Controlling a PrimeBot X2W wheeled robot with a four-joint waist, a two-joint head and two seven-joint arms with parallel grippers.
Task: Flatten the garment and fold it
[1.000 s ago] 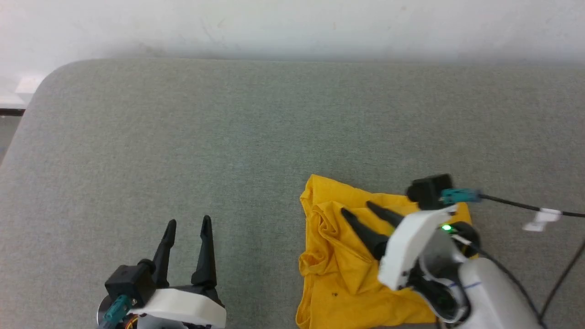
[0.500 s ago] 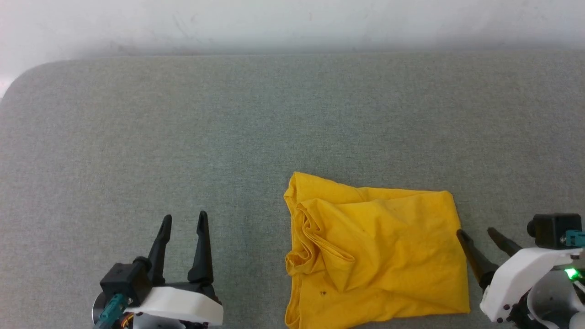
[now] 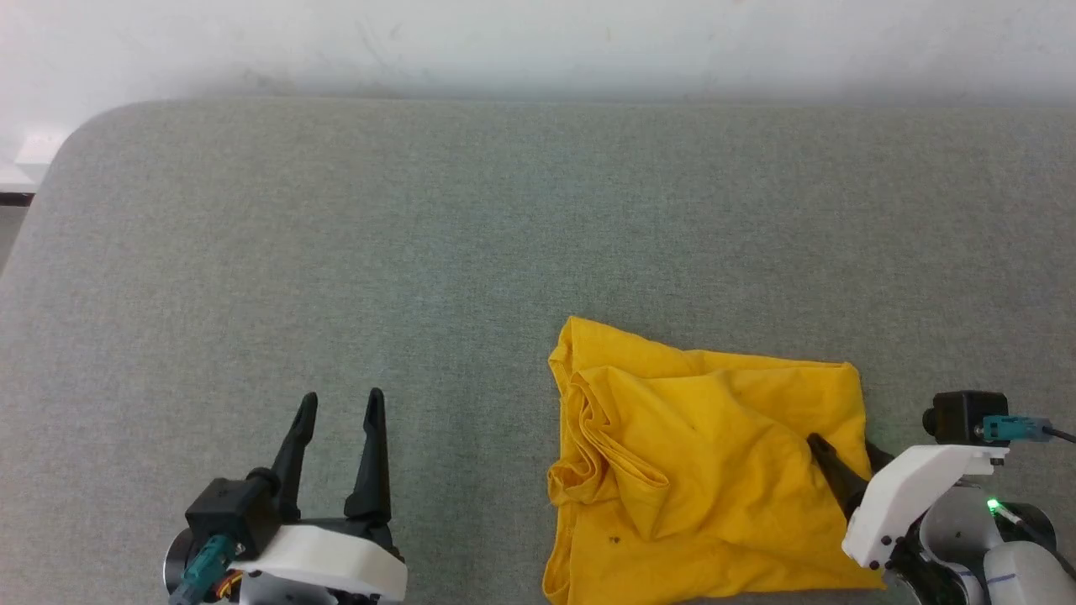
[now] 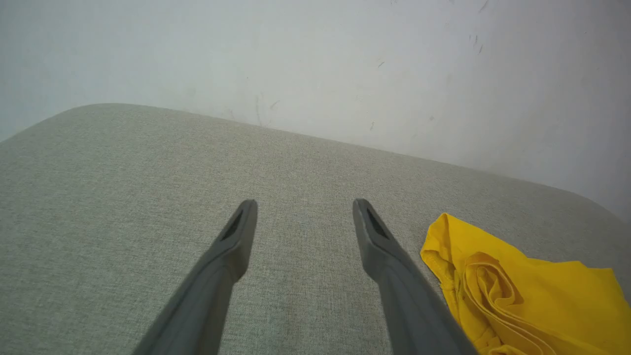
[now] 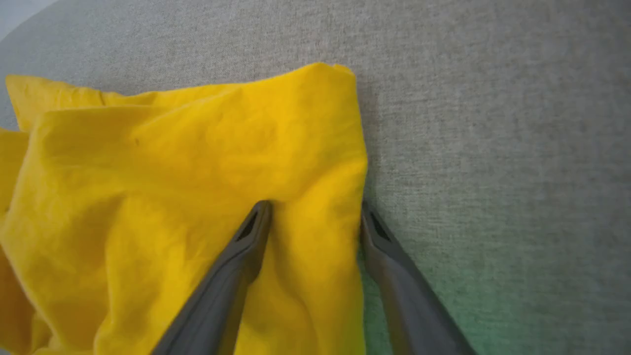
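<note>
The garment (image 3: 706,470), plain mustard-yellow cloth, lies folded into a rough rectangle at the near right of the grey padded table (image 3: 420,252), with a bunched hem along its left side. My right gripper (image 3: 843,445) is open and straddles its right edge. In the right wrist view, the left finger rests on the garment (image 5: 172,172) and the right finger stands just off its edge, so a strip of cloth lies inside the right gripper (image 5: 315,206). My left gripper (image 3: 343,395) stands open and holds nothing, over bare table well left of the garment (image 4: 532,296); the left gripper (image 4: 305,204) points toward the wall.
A pale wall (image 3: 538,42) runs along the table's far edge. The table's rounded far-left corner (image 3: 92,126) drops off to the floor. A black cable (image 3: 1061,434) leaves my right wrist toward the right. Bare grey surface spreads left of and beyond the garment.
My right gripper drew back off the garment to its right, then came in again onto the right edge, pushing up a small ridge there. The head camera shifted slightly. The left arm stayed still.
</note>
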